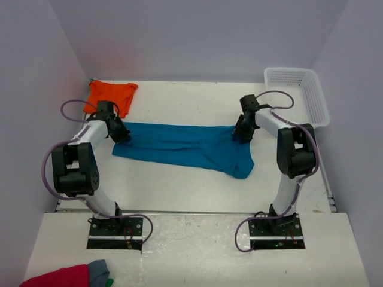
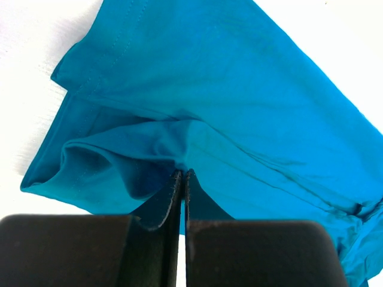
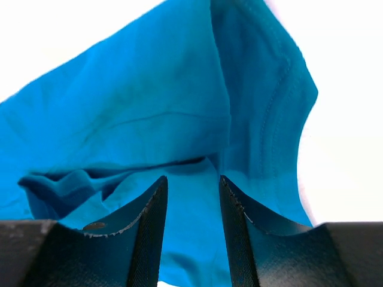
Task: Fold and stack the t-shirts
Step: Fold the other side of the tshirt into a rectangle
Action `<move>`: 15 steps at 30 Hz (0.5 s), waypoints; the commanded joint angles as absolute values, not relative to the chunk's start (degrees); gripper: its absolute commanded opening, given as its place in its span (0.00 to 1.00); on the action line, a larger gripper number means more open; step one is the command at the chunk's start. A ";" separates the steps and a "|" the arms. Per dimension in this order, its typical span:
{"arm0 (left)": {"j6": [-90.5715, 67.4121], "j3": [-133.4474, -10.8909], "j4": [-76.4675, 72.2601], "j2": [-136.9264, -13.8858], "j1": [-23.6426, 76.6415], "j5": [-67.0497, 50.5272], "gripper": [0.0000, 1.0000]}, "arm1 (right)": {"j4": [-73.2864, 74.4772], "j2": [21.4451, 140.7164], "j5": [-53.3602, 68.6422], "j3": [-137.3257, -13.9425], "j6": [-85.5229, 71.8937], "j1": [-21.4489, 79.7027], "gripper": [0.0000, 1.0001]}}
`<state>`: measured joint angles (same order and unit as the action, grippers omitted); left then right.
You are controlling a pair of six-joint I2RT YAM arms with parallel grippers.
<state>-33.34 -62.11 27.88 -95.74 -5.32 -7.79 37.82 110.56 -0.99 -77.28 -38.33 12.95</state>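
The teal-blue t-shirt lies as a long folded band across the middle of the table. It fills the left wrist view and the right wrist view. My left gripper is at its left end, shut and pinching a fold of the teal cloth. My right gripper is at the shirt's back right edge, its jaws open with teal cloth lying below and between them. The orange t-shirt lies bunched at the back left, behind the left arm.
A white mesh basket stands at the back right corner. A crimson-pink cloth and a grey cloth lie on the near ledge at the bottom left. Walls close in the table on three sides.
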 commanded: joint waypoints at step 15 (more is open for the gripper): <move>-32.34 -62.23 26.72 -95.27 -5.10 -9.67 0.00 | 42.54 114.08 3.43 -84.47 -35.16 10.37 0.38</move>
